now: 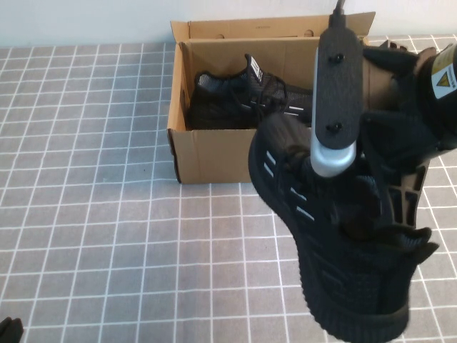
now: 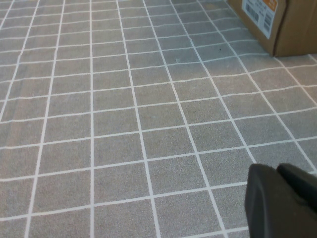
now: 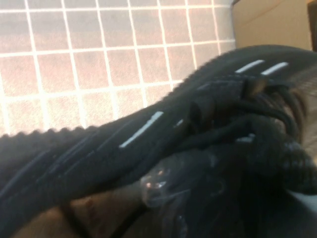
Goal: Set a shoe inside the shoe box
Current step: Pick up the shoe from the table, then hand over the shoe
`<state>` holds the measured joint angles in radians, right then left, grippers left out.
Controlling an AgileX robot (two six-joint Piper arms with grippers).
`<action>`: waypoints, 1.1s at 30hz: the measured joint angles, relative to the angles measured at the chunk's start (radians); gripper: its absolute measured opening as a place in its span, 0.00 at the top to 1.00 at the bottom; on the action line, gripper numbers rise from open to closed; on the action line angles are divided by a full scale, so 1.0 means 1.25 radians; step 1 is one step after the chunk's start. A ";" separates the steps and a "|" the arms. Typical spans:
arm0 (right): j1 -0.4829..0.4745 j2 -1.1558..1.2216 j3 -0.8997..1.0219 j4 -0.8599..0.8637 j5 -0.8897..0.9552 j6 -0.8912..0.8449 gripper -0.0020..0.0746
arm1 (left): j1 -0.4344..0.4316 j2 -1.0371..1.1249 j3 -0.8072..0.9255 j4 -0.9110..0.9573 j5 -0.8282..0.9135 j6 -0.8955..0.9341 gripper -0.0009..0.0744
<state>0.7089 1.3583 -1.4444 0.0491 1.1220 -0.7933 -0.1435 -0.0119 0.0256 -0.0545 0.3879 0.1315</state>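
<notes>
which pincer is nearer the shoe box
Right. The right pincer is raised just in front of the shoe box, holding the shoe. The left pincer is low over the mat, well off to the box's near-left.

Right hand (image 1: 371,214) raised, gripping (left hand (image 2: 282,198) low).

The left claw (image 2: 285,198) hangs low over the grey, white-gridded table (image 2: 124,124), its dark fingertips close together. Well apart, a corner of the brown shoe box (image 2: 290,29) shows a white printed label (image 2: 261,14).
</notes>
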 joint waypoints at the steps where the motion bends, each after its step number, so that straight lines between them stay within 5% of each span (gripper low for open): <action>1: 0.000 0.000 0.000 0.000 0.004 0.000 0.96 | 0.000 0.000 0.000 0.000 0.000 0.000 0.99; 18: 0.000 0.000 0.000 0.059 0.040 0.000 0.96 | 0.000 0.000 0.002 0.035 -0.035 0.005 0.99; 27: 0.000 0.000 0.000 0.076 0.047 0.001 0.96 | 0.000 0.000 0.002 -0.228 -0.310 -0.158 0.99; 33: 0.000 0.000 0.000 0.083 0.039 0.001 0.96 | -0.002 0.000 -0.008 -0.302 -0.242 -0.203 0.99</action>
<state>0.7089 1.3583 -1.4444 0.1527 1.1712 -0.7915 -0.1464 -0.0119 0.0151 -0.4318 0.0859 -0.1228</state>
